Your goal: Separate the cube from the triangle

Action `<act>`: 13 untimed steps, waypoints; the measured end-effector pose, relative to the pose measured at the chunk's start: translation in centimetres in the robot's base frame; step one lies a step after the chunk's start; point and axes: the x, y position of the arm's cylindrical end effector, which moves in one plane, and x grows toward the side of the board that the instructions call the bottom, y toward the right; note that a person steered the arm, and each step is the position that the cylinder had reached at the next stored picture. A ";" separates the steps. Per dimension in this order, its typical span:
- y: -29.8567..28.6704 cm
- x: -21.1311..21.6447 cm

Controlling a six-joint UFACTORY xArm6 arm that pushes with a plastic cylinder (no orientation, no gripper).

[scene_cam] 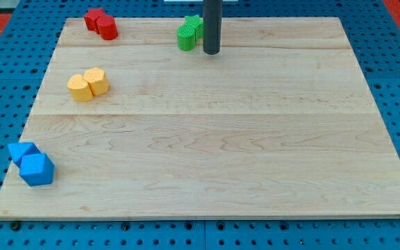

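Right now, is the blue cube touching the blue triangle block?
Touching. The camera view shows the blue cube pressed against the blue triangle, with no wood visible between them.

Dark rod at the upper middle of the frame

A straight, round rod, dark grey to near black, smooth and plain, with a faint lighter sheen down its left side. It enters at the frame's top edge and ends in my tip [211, 53], a flat, blunt end of the same width. No cables, screws or markings show on it.
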 end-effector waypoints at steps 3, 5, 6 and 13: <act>1.6 9.2; 3.3 17.9; 1.4 18.4; -32.4 29.3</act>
